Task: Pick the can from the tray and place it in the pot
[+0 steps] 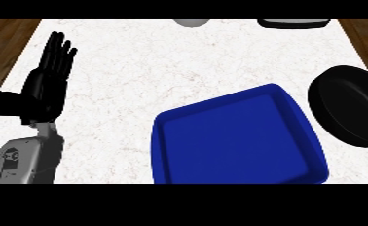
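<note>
A blue tray (287, 104) lies on the white marbled counter at the lower right, and nothing shows inside it. A black pot (345, 104) sits at the right edge, partly cut off by the view. No can shows anywhere. My left hand (45, 84) rests at the left side with its fingers straight and pointing up, holding nothing, well apart from the tray. My right hand shows nowhere.
A grey rounded object (191, 22) sits at the counter's far edge near the middle. A black and white object (293, 23) stands at the far right. Brown wooden floor (16, 31) shows beyond the counter's left and right edges.
</note>
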Controlling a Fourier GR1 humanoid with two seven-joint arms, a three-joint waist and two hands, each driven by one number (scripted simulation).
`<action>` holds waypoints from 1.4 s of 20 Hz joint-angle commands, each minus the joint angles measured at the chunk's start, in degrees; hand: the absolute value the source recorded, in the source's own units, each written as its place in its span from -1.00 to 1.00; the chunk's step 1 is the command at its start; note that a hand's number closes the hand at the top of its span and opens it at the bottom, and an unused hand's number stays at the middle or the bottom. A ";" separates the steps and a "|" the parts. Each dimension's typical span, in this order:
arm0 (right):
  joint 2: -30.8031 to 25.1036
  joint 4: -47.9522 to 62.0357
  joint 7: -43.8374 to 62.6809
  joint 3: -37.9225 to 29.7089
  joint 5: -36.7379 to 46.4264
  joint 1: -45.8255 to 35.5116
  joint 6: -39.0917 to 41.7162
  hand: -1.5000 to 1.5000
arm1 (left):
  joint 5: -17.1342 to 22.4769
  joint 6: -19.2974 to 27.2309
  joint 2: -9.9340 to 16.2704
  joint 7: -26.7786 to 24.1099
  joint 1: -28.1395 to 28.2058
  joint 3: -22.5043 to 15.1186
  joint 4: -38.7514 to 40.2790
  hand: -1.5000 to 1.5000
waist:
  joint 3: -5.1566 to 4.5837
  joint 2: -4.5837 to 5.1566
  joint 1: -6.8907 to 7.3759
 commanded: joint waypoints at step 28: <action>-18.34 78.10 -37.24 0.78 -3.57 -33.88 6.33 -1.00 | -0.64 0.30 -0.48 3.24 -0.97 -0.78 -1.39 0.00 | -0.09 -0.06 0.65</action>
